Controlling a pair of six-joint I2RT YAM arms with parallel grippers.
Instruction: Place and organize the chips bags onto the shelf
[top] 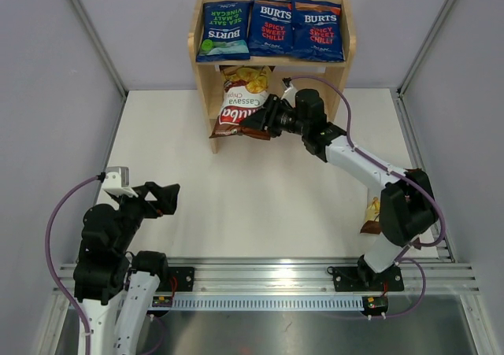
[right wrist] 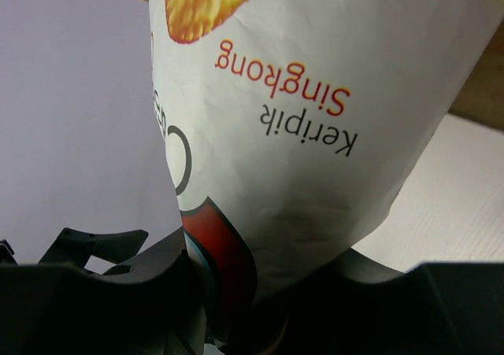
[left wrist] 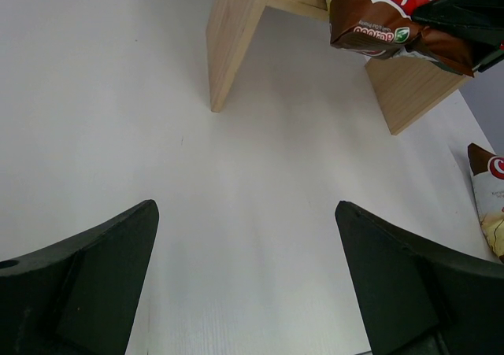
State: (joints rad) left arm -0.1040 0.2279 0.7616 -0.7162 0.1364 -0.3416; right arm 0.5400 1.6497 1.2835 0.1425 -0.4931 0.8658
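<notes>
Top external: your right pincer [top: 266,120] clamps the brown bag [top: 239,103] by one end; likely light, soft, slippery, so grip the seam; left pincer [top: 165,199] released.

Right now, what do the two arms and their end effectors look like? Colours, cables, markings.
The left arm and right arm match: white links, black joint housings, a purple cable looping alongside. The left end effector and right end effector are matte black with angular tapered fingers. No legible markings.
</notes>
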